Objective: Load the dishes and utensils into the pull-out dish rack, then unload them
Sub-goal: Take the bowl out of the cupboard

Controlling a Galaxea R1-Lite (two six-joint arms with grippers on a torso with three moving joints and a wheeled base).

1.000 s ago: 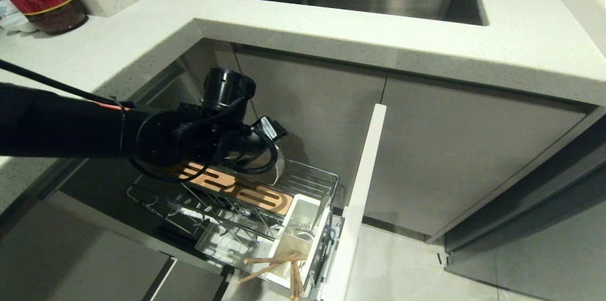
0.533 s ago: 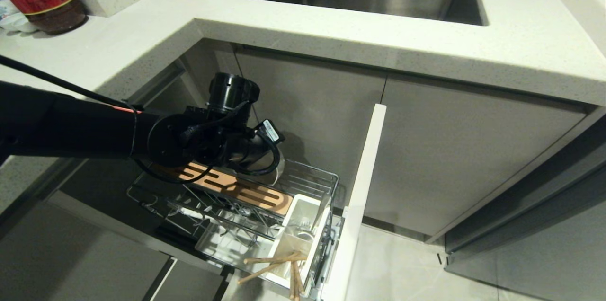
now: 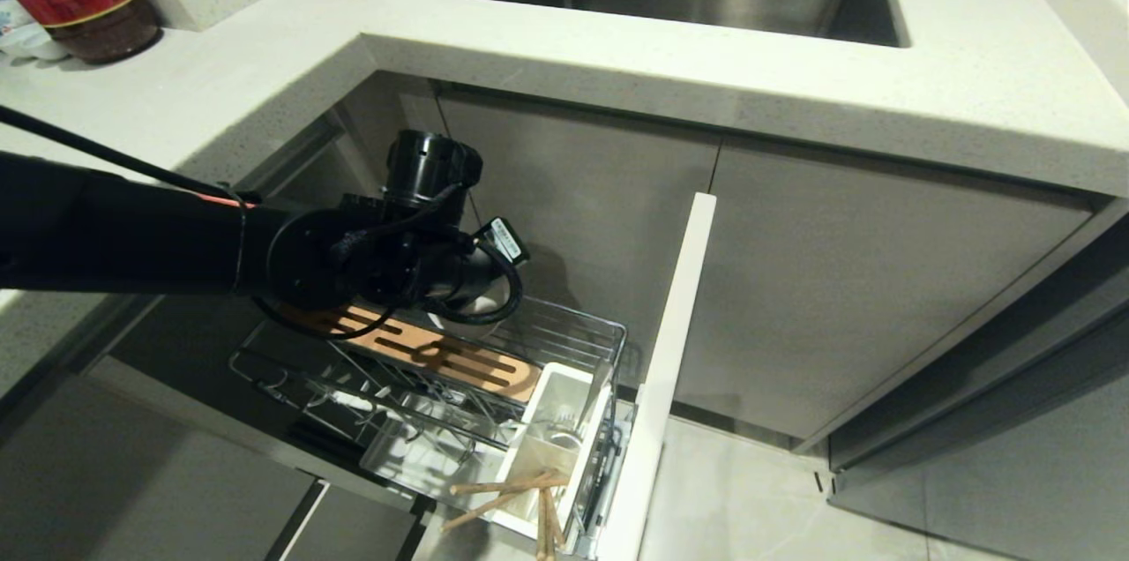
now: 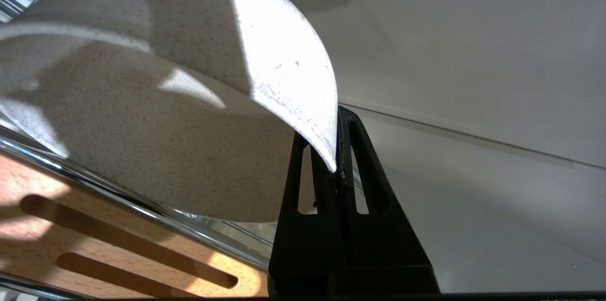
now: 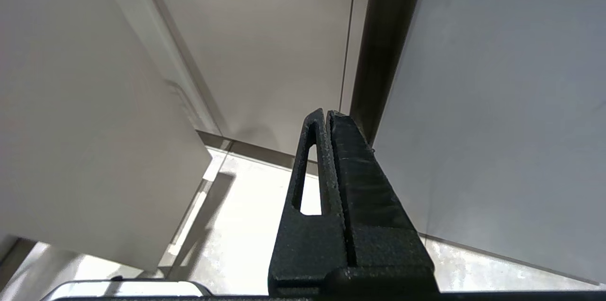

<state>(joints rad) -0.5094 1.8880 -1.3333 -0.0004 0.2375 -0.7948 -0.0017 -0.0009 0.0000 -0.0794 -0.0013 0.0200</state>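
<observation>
We see our left gripper with jaws clenched on the rim of the off-white bowl above the pull-out dish rack, our arm hiding most of it

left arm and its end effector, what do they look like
The left arm is matte black and tubular, with black cables looped at the wrist, a thin orange-red stripe and a small white label. The left end effector has two flat black tapering fingers with slotted cut-outs.

Left arm over pull-out dish rack; chopsticks in utensil holder.
</observation>
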